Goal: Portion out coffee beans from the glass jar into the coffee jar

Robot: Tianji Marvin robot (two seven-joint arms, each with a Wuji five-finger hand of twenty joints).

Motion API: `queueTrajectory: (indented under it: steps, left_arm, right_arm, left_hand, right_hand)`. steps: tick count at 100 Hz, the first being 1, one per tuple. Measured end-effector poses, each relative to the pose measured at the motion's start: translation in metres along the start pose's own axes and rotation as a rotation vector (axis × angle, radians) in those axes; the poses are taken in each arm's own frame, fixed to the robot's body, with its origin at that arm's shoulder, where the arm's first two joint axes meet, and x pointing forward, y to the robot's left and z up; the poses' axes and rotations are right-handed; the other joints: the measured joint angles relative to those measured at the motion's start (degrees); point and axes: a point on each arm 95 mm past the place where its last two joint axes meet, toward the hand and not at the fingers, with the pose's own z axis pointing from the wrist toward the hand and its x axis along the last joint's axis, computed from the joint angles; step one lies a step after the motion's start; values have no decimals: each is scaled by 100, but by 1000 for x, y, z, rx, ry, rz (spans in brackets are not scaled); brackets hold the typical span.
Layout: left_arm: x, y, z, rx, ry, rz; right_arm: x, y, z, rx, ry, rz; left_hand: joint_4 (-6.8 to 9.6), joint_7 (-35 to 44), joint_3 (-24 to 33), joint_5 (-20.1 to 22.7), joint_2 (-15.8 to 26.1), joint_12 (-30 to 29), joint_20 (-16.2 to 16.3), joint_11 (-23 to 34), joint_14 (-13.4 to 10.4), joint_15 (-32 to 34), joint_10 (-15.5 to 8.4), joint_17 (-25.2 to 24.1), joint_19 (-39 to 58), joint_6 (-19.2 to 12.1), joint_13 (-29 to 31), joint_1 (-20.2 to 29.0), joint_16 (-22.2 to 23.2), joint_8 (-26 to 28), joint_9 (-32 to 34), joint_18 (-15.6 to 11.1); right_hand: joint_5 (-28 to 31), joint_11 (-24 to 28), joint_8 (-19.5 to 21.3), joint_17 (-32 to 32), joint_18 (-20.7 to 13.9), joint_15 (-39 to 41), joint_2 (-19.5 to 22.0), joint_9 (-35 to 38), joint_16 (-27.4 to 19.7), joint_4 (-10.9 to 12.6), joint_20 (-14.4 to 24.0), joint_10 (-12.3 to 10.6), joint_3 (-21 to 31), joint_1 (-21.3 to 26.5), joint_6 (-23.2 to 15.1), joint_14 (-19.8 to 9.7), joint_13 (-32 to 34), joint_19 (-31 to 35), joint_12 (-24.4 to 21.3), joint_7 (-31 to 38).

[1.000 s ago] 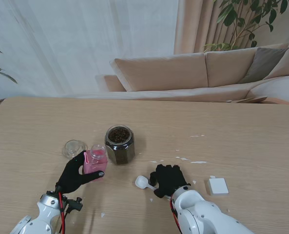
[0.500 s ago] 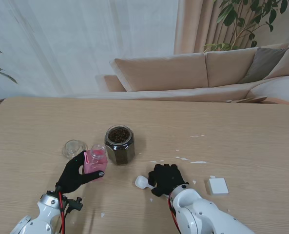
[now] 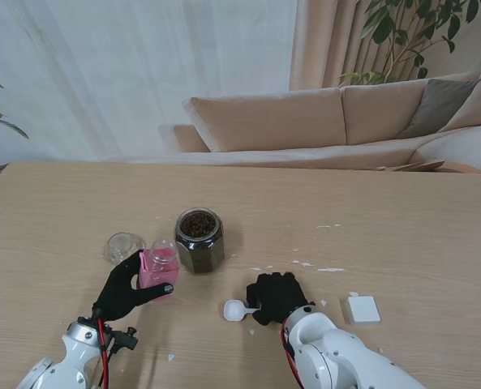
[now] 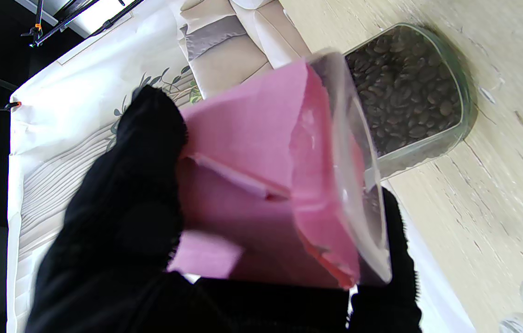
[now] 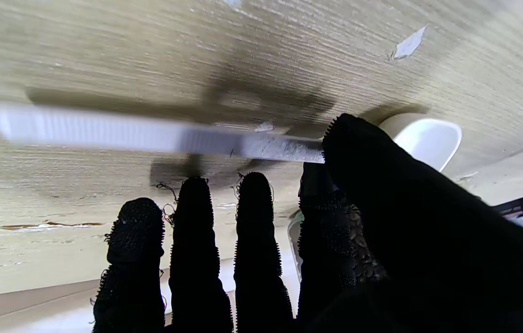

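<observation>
You are looking at the left hand [image 3: 130, 288] gripping the pink coffee jar [image 3: 159, 268], its black-gloved fingers [image 4: 150, 134] wrapping the jar's sides; in the left wrist view the jar is about upright in the grasp, its clear rim facing up. From the stand's view the coffee jar is sitting just to the left of the glass jar [image 3: 199, 240] and slightly nearer to you. The glass jar is standing upright on the worktop [image 3: 402, 211], open at the top and filled with dark coffee beans. A clear lid [image 3: 124, 247] is lying on the worktop to the left of the coffee jar.

The right hand [image 3: 277, 297] is lying low over the worktop with its palm down, covering the handle of a white spoon [image 3: 237, 309], whose bowl is poking out to the left of the hand. In the right wrist view the spoon's handle [image 5: 150, 134] is running across just beyond the fingertips [image 5: 252, 185], and the thumb is overlapping it; you cannot tell whether the fingers are actually gripping the spoon. A small white block [image 3: 362, 309] is resting to the right of that hand, and white flecks are scattered on the worktop near it.
</observation>
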Motion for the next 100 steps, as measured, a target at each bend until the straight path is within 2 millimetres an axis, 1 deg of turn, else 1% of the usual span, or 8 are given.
queueTrajectory:
  steps: [10,26,32,52,80,91,97,100]
  left_arm:
    - [0,0,0,1,0,0]
    - [0,0,0,2,1,0]
    - [0,0,0,2,1,0]
    - [0,0,1,3,1,-1]
    - [0,0,1,3,1,-2]
    - [0,0,1,4,1,-2]
    - [0,0,1,4,1,-2]
    - [0,0,1,4,1,-2]
  right_arm:
    - [-1,2,-1,-7,4,13]
    - [-1,4,-1,-11,10,23]
    - [-1,4,-1,-11,11,26]
    - [-1,6,-2,-2,15,36]
    - [-4,9,-5,31,24,55]
    - [-5,10,-5,32,28,97]
    - [-5,11,-5,25,31,119]
    - [-5,12,-5,24,32,124]
  left_hand:
    - [0,0,0,0,0,0,0,0,0,0,0,-1,0,0,0,0,0,0,0,0]
    - [0,1,0,0,0,0,0,0,-1,0,0,-1,0,0,0,0,0,0,0,0]
    - [0,1,0,0,0,0,0,0,-1,-1,0,-1,-1,0,0,0,0,0,0,0]
    - [0,1,0,0,0,1,0,0,-1,0,0,-2,-1,0,0,0,0,0,0,0]
    - [0,1,0,0,0,1,0,0,-1,-1,0,-3,-3,0,0,0,0,0,0,0]
    - [0,1,0,0,0,1,0,0,-1,-1,0,-4,-3,0,0,0,0,0,0,0]
    - [0,1,0,0,0,1,0,0,-1,-1,0,-4,-3,0,0,0,0,0,0,0]
    - [0,1,0,0,0,1,0,0,-1,-1,0,-4,-2,0,0,0,0,0,0,0]
  right_hand:
    - [-17,-212,134,198,101,-245,90,802,-198,0,-72,0,3,3,-133,0,318,-7,-283,5]
    - [-18,-472,244,434,155,-327,160,1578,-258,-11,-141,-16,36,65,-149,-1,816,-14,-538,15]
    - [-19,-500,260,510,170,-306,169,1789,-252,-11,-185,-37,52,65,-270,-4,1009,-14,-596,31]
    - [-283,-466,393,698,210,-25,439,2071,-186,-19,-189,-99,-15,202,-285,-11,1391,9,-406,48]
    - [-495,69,452,863,210,399,781,2329,-84,-41,-194,-154,-383,437,-282,-8,1610,206,-27,38]
    - [-397,302,9,1041,210,664,785,2391,37,-71,-235,-149,-254,495,-182,6,1812,330,87,-21]
    - [-332,377,-271,1101,220,756,785,2391,95,-359,-250,-113,-175,577,2,8,1839,389,144,-44]
    - [-272,379,-448,1110,224,803,785,2391,108,-423,-252,-71,-132,642,78,8,1841,391,168,-85]
